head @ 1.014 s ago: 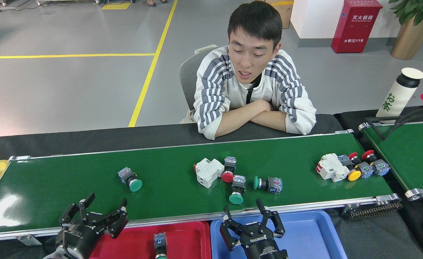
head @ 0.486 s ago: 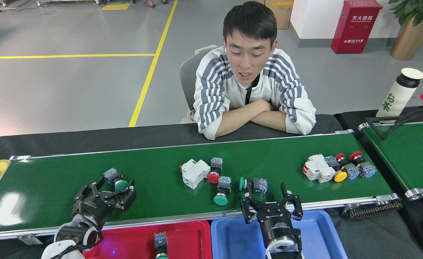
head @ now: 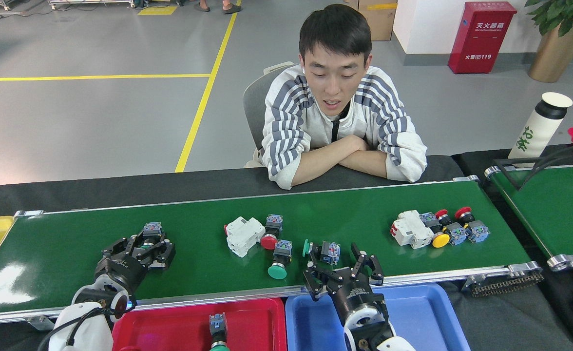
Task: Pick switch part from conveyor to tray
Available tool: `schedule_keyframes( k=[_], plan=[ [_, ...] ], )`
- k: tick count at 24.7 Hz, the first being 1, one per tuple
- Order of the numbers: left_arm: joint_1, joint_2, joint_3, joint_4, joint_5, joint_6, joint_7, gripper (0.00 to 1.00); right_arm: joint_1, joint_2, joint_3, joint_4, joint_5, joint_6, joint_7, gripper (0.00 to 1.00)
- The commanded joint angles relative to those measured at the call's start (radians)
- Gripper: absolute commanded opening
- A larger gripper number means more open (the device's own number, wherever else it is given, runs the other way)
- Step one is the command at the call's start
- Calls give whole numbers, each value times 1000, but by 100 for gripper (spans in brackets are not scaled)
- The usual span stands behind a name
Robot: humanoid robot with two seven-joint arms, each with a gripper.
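- The left gripper (head: 143, 248) sits on the conveyor (head: 62, 253), its fingers closed in around a green-capped switch (head: 151, 233) near the belt's left part — whether they already pinch it firmly cannot be told.
- To do this step well, the robot should have both fingers seated on the switch's square body, not its round cap, before lifting; the cap would likely roll out of the grip.
- The lift should go straight up — parts on the belt may drift sideways, so a slow close risks a skewed hold.
- The right gripper (head: 342, 273) hovers over the belt's near rail with fingers spread, empty, just in front of another green switch (head: 321, 250) lying on its side.
- It should line the fingers across that switch's body and come down clear of the neighbouring switch (head: 279, 258) and the white breaker (head: 242, 235).
- The red tray (head: 169, 326) already holds one switch (head: 217, 329); the blue tray (head: 423, 317) looks empty where it shows.
- A further cluster (head: 437, 230) lies well to the right.
- A person (head: 335, 122) leans on the counter behind the belt, arms clear of it.
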Motion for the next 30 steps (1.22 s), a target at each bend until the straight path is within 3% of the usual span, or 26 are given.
schedule_keyframes(
  k=[1, 3, 5, 6, 9, 13, 14, 16, 17, 18, 19, 21, 22, 23, 24, 26, 30],
  plan=[
    [17, 18, 10, -87, 52, -60, 7, 2, -40, 36, 10, 35, 5, -29, 5, 97],
    [92, 38, 20, -201, 97, -120, 4, 3, -64, 40, 49, 66, 6, -51, 6, 76],
    [190, 39, 20, -343, 120, -180, -3, 4, -83, 37, 86, 78, 5, -56, 20, 35],
    [239, 41, 20, -405, 124, -211, -3, 4, -84, 37, 92, 80, 5, -59, 22, 21],
    [394, 33, 20, -564, 129, -318, 0, 6, -83, 34, 93, 75, -2, -94, 22, 4],
    [529, 36, 4, -646, 123, -387, 7, 10, -64, 31, 93, -3, -3, -141, 15, 2],
    [537, 38, -1, -646, 123, -395, 7, 19, -41, 22, 93, -47, -3, -171, 14, 2],
    [539, 28, 2, -642, 121, -395, 7, 51, 5, -10, 93, -146, -2, -249, 14, 2],
    [539, 24, 8, -641, 124, -395, 7, 79, 37, -29, 93, -199, -2, -289, 15, 2],
    [537, 24, 11, -639, 128, -393, 8, 100, 69, -43, 96, -248, 2, -329, 15, 2],
    [539, 24, 14, -638, 132, -395, 8, 100, 101, -55, 98, -293, 5, -370, 17, 2],
    [542, 18, 34, -638, 152, -389, 8, 100, 158, -75, 122, -362, 15, -474, 17, 5],
    [543, 5, 65, -638, 161, -384, 8, 100, 180, -76, 138, -380, 29, -505, 15, 17],
    [543, -18, 108, -636, 163, -379, 8, 100, 199, -76, 145, -393, 48, -522, 12, 52],
    [543, -47, 163, -636, 163, -364, 7, 100, 221, -73, 155, -399, 72, -530, 9, 97],
    [540, -85, 249, -636, 160, -326, 0, 100, 236, -73, 168, -403, 86, -543, -8, 100],
    [546, -88, 338, -632, 158, -172, -1, 100, 242, -75, 167, -405, 86, -583, -9, 100]
  ],
)
